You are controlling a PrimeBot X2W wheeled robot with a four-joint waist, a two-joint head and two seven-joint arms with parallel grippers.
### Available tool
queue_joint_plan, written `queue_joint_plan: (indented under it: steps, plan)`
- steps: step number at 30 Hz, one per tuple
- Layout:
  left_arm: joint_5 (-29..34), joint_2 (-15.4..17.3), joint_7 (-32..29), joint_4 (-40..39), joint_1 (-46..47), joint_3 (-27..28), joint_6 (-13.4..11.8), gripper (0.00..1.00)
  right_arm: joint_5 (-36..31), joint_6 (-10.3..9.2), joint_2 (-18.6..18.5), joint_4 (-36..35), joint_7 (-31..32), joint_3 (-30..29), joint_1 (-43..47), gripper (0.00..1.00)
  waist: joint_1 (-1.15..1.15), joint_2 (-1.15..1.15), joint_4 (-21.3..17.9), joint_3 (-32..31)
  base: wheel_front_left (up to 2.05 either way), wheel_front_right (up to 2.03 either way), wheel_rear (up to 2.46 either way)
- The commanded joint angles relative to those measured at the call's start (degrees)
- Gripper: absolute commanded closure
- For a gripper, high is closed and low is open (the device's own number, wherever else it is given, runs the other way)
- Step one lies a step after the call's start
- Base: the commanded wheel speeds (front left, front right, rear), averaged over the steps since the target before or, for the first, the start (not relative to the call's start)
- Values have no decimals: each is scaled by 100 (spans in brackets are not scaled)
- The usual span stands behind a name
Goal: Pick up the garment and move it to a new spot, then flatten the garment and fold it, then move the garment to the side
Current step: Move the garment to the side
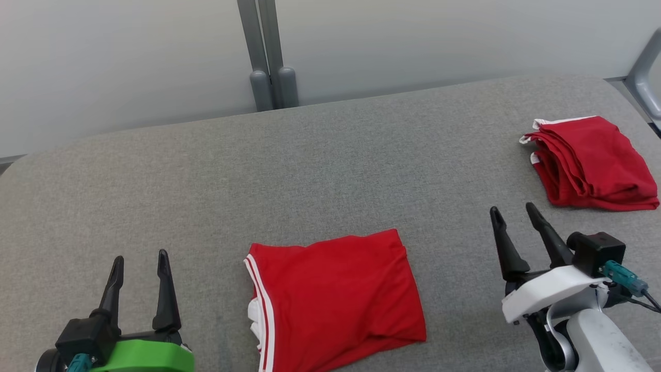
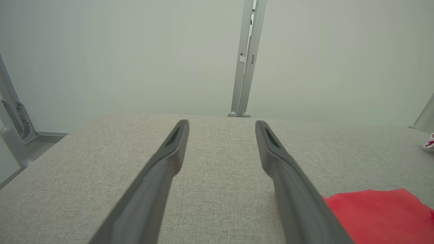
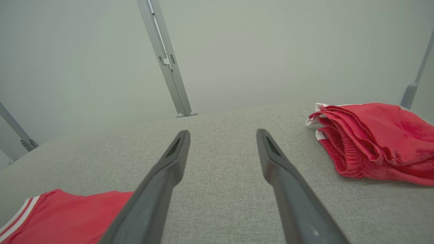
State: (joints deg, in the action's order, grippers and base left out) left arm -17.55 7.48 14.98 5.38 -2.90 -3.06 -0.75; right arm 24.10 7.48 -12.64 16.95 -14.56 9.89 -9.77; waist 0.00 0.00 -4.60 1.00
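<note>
Head view, looking down on a grey fabric worktop [image 1: 310,170] against a pale wall, a grey post [image 1: 268,57] rising behind the far edge. At centre front, close to the near edge, the garment [image 1: 335,299]: red, folded into a rough rectangle, lying flat, white stripes along its left side. Far to the right, near the worktop's right end, a red pile [image 1: 594,163] of folded cloth with white trim, well apart from the garment. At lower left, the left jaws on a green mount, two long dark fingers [image 1: 165,294] pointing up the view, spread wide and holding nothing, left of the garment and clear of it. At lower right, the right jaws on a white wrist, fingers [image 1: 506,245] likewise spread wide and empty, between the garment and the red pile, touching neither. Left wrist view, looking along the left fingers [image 2: 162,176], wide apart above bare worktop [image 2: 220,176], nothing between them; a corner of the garment [image 2: 379,217] at lower right, partly behind the right-hand finger; the post [image 2: 247,57] straight ahead; a sliver of the red pile [image 2: 429,144] at the right edge. Right wrist view, looking along the right fingers [image 3: 159,183], also wide apart over bare worktop [image 3: 220,189]; the garment [image 3: 67,217] with its white stripes at lower left; the red pile [image 3: 379,139] at upper right, folds facing the camera; the post [image 3: 166,57] leaning across the pale wall behind.
</note>
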Motion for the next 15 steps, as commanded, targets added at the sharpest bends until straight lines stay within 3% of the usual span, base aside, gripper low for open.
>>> queue_joint_plan:
  steps: [1,8,15]
  plan:
    - [48,-21,26,-1,32,31,22,0,52,3,-13,50,70,92,-106,0,0,0,37,-6,0,0,0]
    - [111,-81,24,15,82,27,83,0,602,3,14,405,903,743,-384,0,0,0,214,44,0,0,0]
    - [140,-162,21,98,161,14,154,0,1277,3,112,920,2169,1144,-780,0,0,0,517,130,0,0,0]
